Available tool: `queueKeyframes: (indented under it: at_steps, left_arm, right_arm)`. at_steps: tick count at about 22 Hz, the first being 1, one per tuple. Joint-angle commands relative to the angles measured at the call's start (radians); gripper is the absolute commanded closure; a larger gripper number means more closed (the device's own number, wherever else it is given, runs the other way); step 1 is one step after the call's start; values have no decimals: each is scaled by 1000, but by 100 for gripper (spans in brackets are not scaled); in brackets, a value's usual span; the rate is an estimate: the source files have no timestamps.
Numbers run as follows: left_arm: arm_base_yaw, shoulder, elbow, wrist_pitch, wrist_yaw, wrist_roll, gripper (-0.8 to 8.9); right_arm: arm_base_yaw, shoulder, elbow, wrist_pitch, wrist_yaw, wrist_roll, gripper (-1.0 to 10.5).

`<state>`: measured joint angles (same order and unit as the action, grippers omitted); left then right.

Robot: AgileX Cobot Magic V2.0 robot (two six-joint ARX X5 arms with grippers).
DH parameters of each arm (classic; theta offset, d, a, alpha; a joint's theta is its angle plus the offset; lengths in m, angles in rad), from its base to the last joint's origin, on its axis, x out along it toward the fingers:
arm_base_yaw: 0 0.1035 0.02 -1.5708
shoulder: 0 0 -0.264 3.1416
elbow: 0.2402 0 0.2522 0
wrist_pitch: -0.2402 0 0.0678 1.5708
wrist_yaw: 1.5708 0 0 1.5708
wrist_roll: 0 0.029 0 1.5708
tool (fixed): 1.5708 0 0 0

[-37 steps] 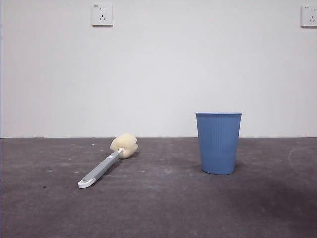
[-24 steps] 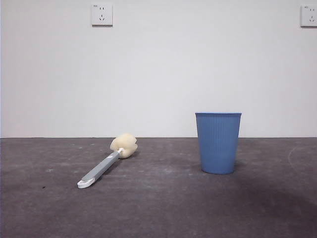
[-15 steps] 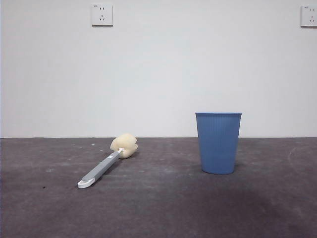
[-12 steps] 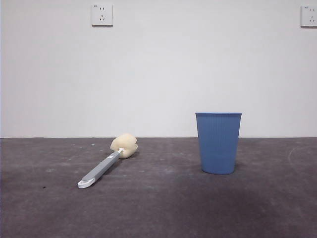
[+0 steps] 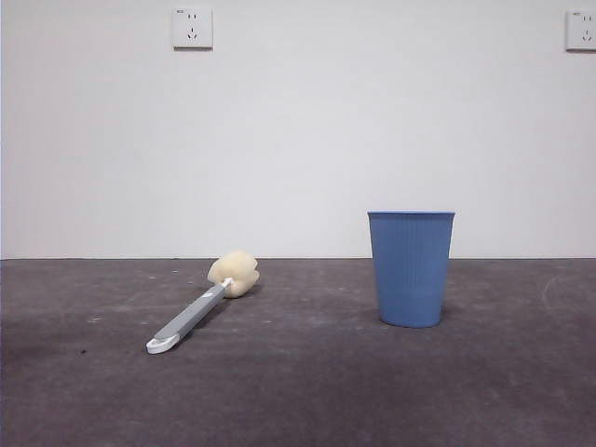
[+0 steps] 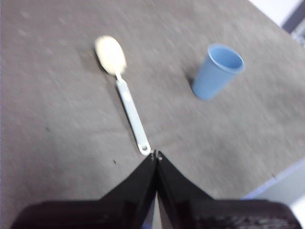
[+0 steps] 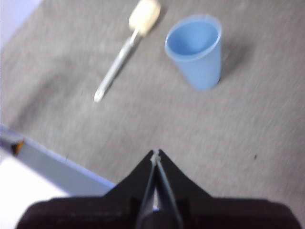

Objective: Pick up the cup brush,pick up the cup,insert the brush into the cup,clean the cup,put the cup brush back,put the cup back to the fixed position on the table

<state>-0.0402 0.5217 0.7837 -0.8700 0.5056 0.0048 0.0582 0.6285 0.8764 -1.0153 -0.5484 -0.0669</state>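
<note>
On the left of the front view we see the long slim grey-handled cup brush (image 5: 198, 312) lying flat on the dark grey, mottled matte worktop (image 5: 307, 391), its rounded cream-yellow sponge head (image 5: 234, 273) pointing toward the white back wall (image 5: 298, 140) and its white tip (image 5: 159, 345) nearest the camera. Nothing touches it. Moving right, we come to the blue ribbed plastic cup (image 5: 411, 268), a handleless tumbler tapering to its base, standing upright with its mouth open to the top, well apart from the brush. High on the wall sit two white power sockets (image 5: 192, 28), one above the brush and one at the far right edge.

No arm shows in the front view. From the left wrist camera we look down on brush and cup, and the left claw (image 6: 156, 154) hangs above the worktop with its two black jaws pressed together, tips near the brush's white end in that picture, gripping nothing. From the right wrist camera, the right claw (image 7: 156, 153) likewise hovers high over the worktop, jaws closed tip to tip and empty, cup and brush both lying beyond it.
</note>
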Motion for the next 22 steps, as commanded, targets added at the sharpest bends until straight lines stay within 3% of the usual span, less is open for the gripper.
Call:
queueKeyframes:
  at_steps: [1, 4, 6, 7, 9, 10, 17, 22]
  left_arm:
    - [0, 29, 27, -56, 48, 82, 820]
    - [0, 45, 41, -103, 77, 105, 820]
    - [0, 45, 41, -104, 72, 103, 803]
    - [0, 45, 41, -105, 70, 100, 720]
    - [0, 45, 41, -105, 48, 79, 355]
    - [0, 48, 41, -104, 44, 53, 249]
    - [-19, 166, 41, -60, 37, 29, 247]
    - [-171, 335, 42, 121, -109, -68, 247]
  right_arm:
    - [23, 14, 10, -40, -3, -57, 958]
    - [44, 26, 10, -68, -2, -70, 957]
    - [43, 26, 10, -66, 1, -69, 871]
    - [43, 26, 10, -64, 1, -63, 744]
    - [43, 26, 10, -64, 1, -43, 402]
    - [43, 26, 10, -64, 1, -30, 319]
    - [43, 34, 10, -64, 0, -27, 317]
    - [43, 46, 10, -64, 0, -27, 317]
